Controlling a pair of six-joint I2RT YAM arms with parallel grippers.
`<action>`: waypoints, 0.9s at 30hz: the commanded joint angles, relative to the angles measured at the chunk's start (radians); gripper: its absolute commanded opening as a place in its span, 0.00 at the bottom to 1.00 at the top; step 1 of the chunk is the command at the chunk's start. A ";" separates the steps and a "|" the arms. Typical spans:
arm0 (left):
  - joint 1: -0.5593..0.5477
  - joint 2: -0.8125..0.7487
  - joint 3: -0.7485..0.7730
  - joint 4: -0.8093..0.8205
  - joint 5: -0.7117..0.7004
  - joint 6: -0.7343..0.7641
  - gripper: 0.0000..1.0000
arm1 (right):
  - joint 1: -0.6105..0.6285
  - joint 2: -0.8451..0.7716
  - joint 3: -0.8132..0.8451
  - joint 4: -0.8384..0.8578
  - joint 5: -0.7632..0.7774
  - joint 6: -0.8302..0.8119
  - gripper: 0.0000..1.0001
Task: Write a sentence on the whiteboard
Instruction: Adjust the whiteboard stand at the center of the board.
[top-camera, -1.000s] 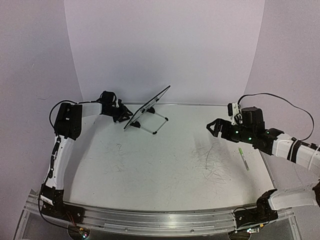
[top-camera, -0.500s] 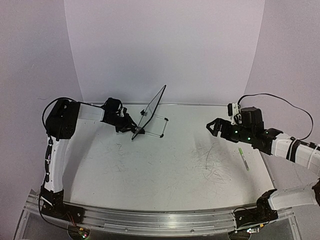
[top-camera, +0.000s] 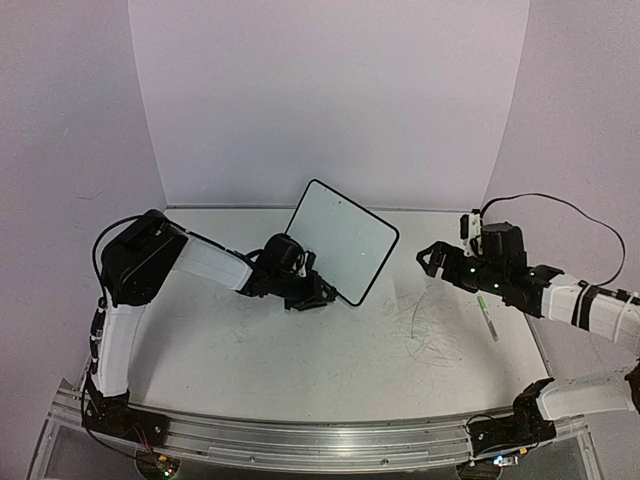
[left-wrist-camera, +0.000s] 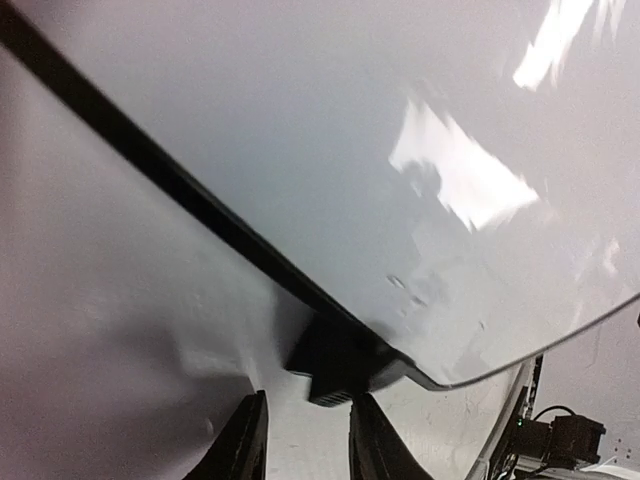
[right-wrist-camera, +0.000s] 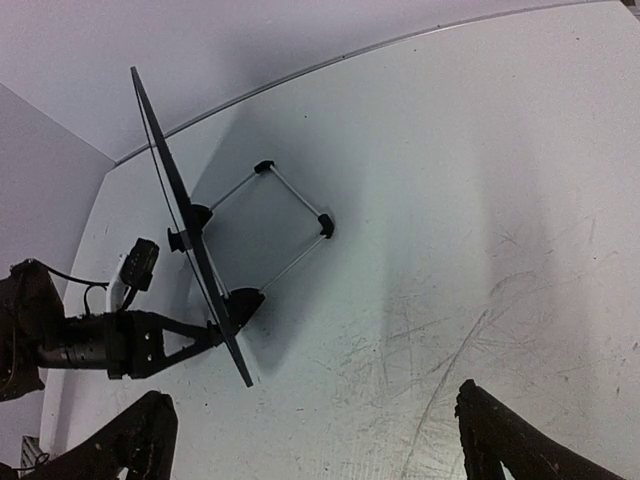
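The whiteboard (top-camera: 340, 238) stands mid-table with its white face toward the top camera. No green sentence shows on it. In the right wrist view the board (right-wrist-camera: 185, 230) is edge-on, propped on its wire stand (right-wrist-camera: 295, 225). My left gripper (top-camera: 312, 292) is low at the board's lower left corner. In the left wrist view its fingers (left-wrist-camera: 308, 396) are nearly closed at a black foot (left-wrist-camera: 340, 360) under the frame. My right gripper (top-camera: 432, 258) is open and empty, hovering right of the board, its fingers spread wide (right-wrist-camera: 315, 425).
A green marker (top-camera: 487, 318) lies on the table at the right, under my right forearm. The table (top-camera: 330, 350) carries grey scribble marks right of centre. Purple walls close in behind and at both sides.
My left gripper has swept the whiteboard from the back left toward the table's centre and turned it, so its face now shows to the top camera. The right gripper barely moved.
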 joint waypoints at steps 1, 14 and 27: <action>-0.106 0.064 0.076 0.013 -0.098 -0.059 0.30 | 0.004 -0.096 -0.017 0.022 0.091 0.010 0.98; -0.186 -0.259 -0.229 0.010 -0.360 0.175 0.65 | 0.185 -0.031 0.035 -0.070 0.221 0.037 0.98; 0.001 -0.479 -0.293 -0.091 -0.569 0.595 0.90 | 0.272 0.024 0.099 -0.040 0.270 0.017 0.98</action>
